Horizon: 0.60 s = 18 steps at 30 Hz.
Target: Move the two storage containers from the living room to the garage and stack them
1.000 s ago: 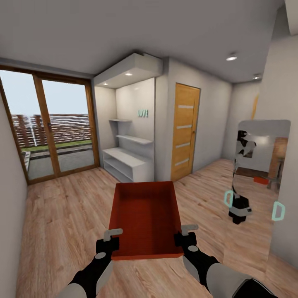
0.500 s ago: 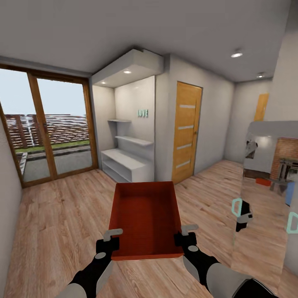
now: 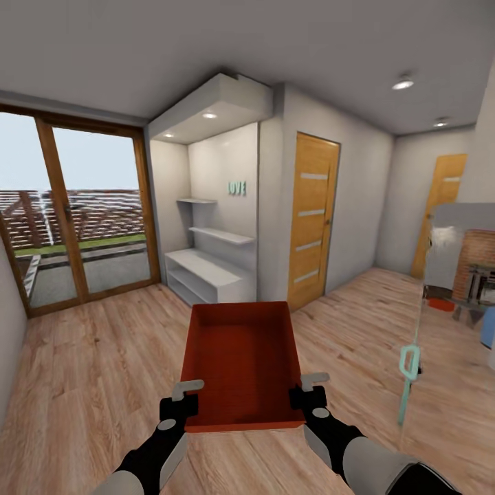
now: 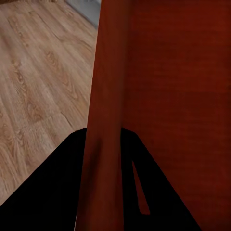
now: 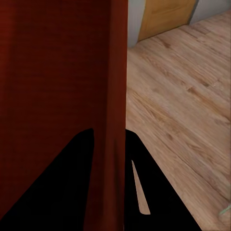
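One orange-red storage container (image 3: 242,361) hangs level in front of me above the light wood-plank floor (image 3: 96,357) of the living room. My left gripper (image 3: 184,402) is shut on its left wall near the closest corner, and my right gripper (image 3: 311,393) is shut on its right wall. In the left wrist view the container wall (image 4: 108,96) runs between the dark fingers of the left gripper (image 4: 103,135). The right wrist view has the wall (image 5: 110,72) pinched the same way in the right gripper (image 5: 109,135). A small orange-red shape (image 3: 440,303) lies far right by the brick fireplace (image 3: 478,261).
Wood-framed glass doors (image 3: 82,220) fill the left wall. A white shelf alcove (image 3: 213,268) stands straight ahead, with a shut wooden door (image 3: 313,220) beside it and another wooden door (image 3: 440,206) farther right. A shiny panel with a teal handle (image 3: 409,364) stands close on the right.
The whole view has shifted: the glass doors slid left and the shiny panel slid right, so the camera has moved. The container and both grippers keep their places in the picture.
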### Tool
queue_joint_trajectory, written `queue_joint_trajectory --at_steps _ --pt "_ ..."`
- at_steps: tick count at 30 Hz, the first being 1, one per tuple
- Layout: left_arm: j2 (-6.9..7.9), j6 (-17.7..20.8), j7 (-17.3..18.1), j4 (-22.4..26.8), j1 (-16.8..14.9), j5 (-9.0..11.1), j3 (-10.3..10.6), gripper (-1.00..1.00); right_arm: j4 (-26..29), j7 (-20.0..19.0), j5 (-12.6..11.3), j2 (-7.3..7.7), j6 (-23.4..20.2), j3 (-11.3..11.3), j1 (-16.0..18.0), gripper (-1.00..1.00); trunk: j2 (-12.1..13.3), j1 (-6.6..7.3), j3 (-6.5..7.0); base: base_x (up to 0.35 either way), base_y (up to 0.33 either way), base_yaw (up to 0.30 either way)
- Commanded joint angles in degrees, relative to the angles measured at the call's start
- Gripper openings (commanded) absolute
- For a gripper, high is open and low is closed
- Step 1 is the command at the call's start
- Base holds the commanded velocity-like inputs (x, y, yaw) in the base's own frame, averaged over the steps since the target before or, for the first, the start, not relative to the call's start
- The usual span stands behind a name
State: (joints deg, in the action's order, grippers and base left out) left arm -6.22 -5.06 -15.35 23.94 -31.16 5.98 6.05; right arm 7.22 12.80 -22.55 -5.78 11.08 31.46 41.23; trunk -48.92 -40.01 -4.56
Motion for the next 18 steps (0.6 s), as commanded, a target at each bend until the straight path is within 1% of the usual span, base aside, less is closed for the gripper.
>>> queue_joint_trajectory --at_steps 1,11,13,18 --pt "1.39 -0.25 -1.38 -0.13 -0.03 0.84 -2.98 -1.00 0.25 -0.32 0.49 -0.03 2.54 -2.61 0.08 -1.00 -0.07 -0.05 -0.09 0.323 0.000 0.000" --pt "1.39 -0.25 -1.38 -0.13 -0.02 0.87 -2.98 -1.00 0.25 -0.27 0.49 -0.03 2.54 -2.61 0.08 -1.00 -0.07 -0.05 -0.09 0.322 0.000 -0.010" --pt "1.39 -0.27 -1.35 -0.13 -0.03 0.88 -2.96 -1.00 0.21 -0.25 0.44 -0.09 2.54 -2.60 0.08 -1.00 -0.07 -0.05 -0.09 0.322 0.000 -0.194" --pt "1.39 -0.30 -1.35 -0.13 0.00 0.82 -2.95 -1.00 0.23 -0.24 0.41 -0.09 2.54 -2.59 0.08 -1.00 -0.07 -0.05 -0.09 0.322 0.000 -0.274"
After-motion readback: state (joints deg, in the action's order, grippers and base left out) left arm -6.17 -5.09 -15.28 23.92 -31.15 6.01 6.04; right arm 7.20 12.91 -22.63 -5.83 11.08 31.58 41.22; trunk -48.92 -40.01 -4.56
